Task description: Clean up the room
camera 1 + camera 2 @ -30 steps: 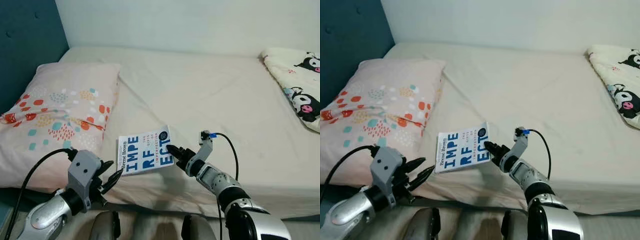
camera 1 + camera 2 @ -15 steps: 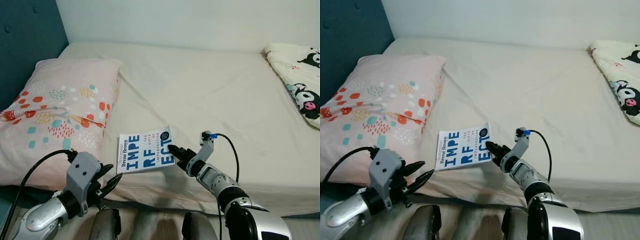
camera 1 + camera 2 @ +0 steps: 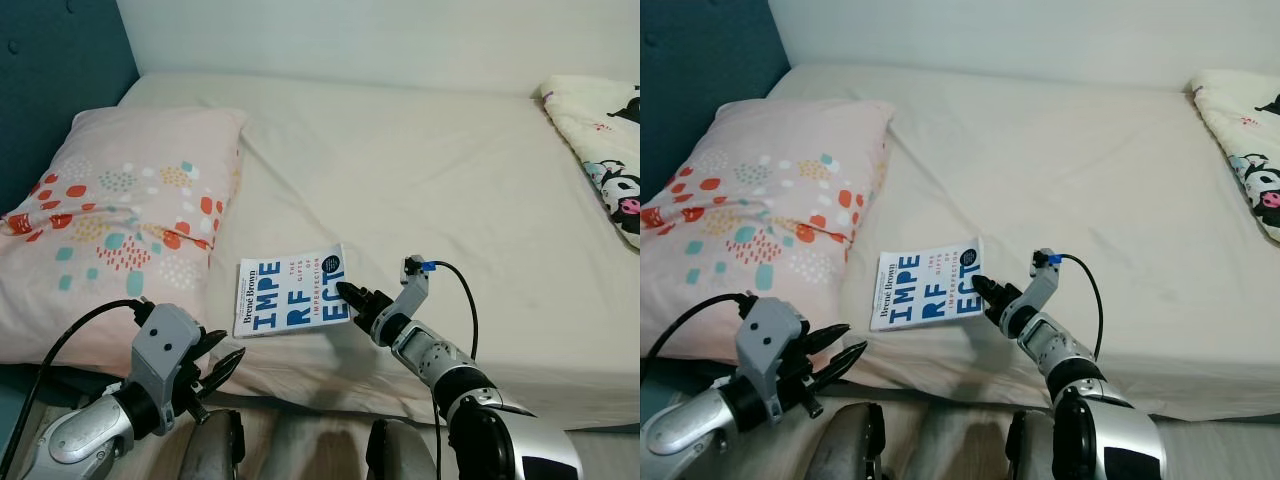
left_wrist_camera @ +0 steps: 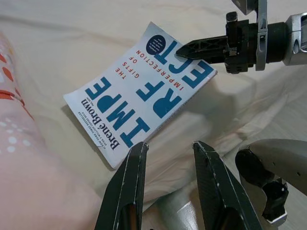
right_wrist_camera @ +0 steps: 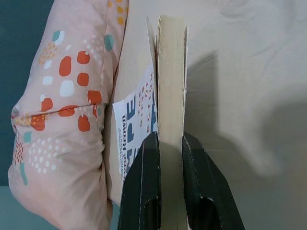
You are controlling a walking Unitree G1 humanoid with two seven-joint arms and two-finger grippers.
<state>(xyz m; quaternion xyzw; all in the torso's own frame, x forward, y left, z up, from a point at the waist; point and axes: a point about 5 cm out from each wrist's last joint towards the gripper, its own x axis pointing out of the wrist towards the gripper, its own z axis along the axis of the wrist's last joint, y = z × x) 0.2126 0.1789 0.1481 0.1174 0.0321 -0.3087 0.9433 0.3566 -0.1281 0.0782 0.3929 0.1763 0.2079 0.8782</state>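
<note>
Cream bedsheet fills our frame; low centre, our right gripper pinches the paperback book at its page edge, a light, floppy thing we judge safer gripped nearer its spine, while our left gripper hangs parted, empty.

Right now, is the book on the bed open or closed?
Closed: the book shows its front cover, and the right gripper pinches its whole page block.

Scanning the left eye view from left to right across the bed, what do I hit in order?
pillow → left gripper → book → right gripper, fingers clamped on the book's edge → cartoon-print blanket.
</note>
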